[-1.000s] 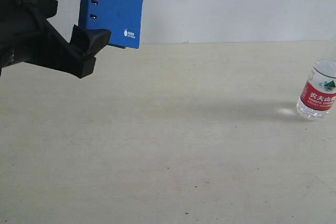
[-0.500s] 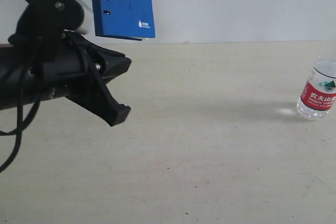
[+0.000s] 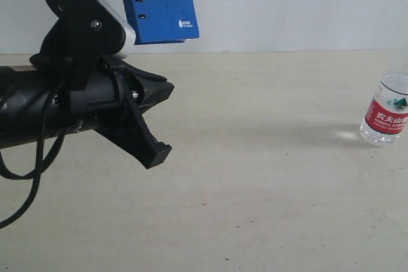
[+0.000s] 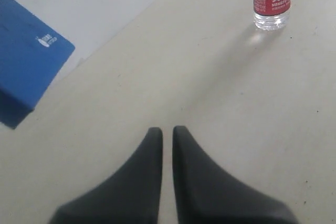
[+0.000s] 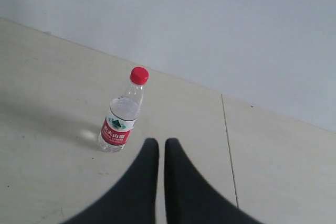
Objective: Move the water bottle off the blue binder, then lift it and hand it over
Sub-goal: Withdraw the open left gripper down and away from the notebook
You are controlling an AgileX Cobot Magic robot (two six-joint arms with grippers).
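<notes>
While its jaws sit pressed together on nothing, left gripper (image 4: 167,129) hangs at left above the table (image 3: 255,189). Behind it, blue binder (image 3: 159,1): upright before the wall, support unseen; judged stiff, flat, light, smooth-faced, best pinched at an edge. Far right, water bottle (image 3: 384,116): upright on the table, well apart from binder. Facing it, right gripper (image 5: 161,142): jaws together, empty.

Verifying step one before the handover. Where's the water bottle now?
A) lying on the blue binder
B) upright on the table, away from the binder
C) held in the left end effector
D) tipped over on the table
B: the water bottle stands upright on the table, well apart from the blue binder, and the left end effector is shut on nothing.
</notes>
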